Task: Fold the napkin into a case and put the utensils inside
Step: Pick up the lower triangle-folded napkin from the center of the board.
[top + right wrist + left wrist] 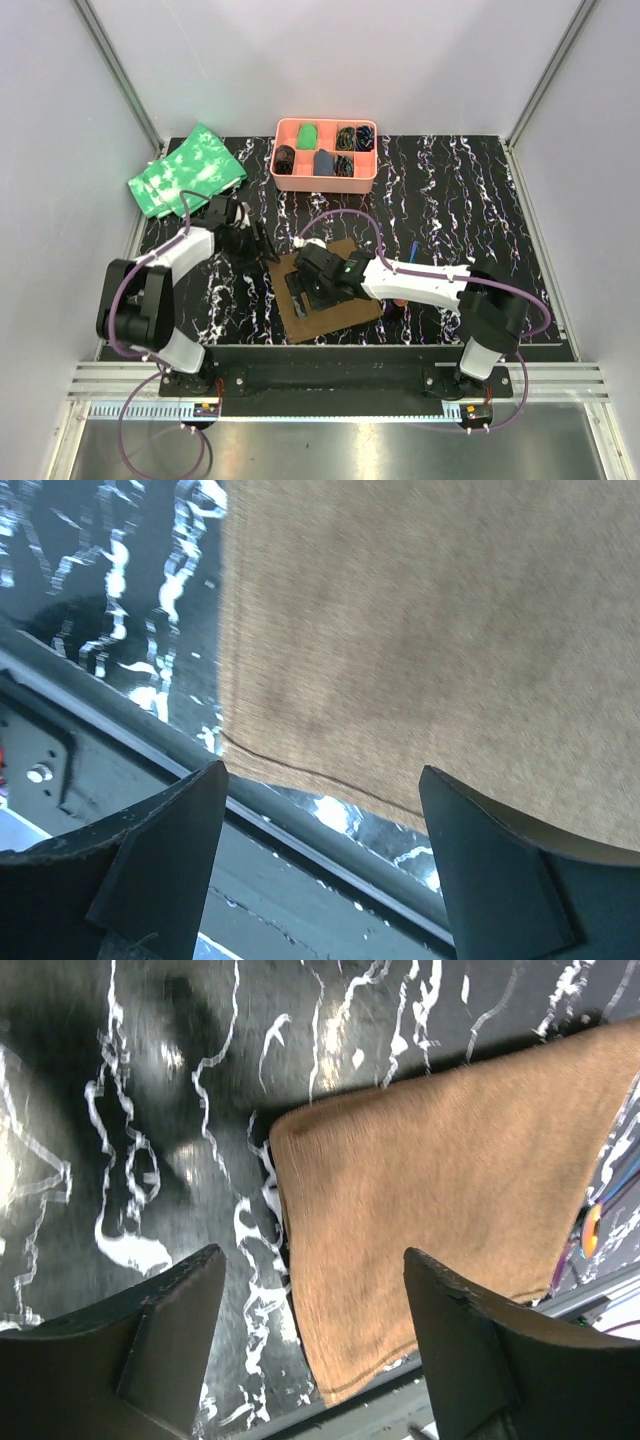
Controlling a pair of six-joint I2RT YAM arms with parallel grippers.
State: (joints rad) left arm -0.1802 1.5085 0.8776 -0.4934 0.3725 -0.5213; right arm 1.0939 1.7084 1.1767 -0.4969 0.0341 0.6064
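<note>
Two grippers are shown with jaws apart, nothing held | plain brown square cloth napkin is laid flat by the black marbled table near edge | right gripper, judged nearer, is poised over its near-left corner | left gripper is held at its far-left corner

One napkin, one pink tray

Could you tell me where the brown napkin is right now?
In the top view, the napkin lies flat at the table's near edge, around centre, beneath the right gripper, with the pink tray beyond it.
</note>
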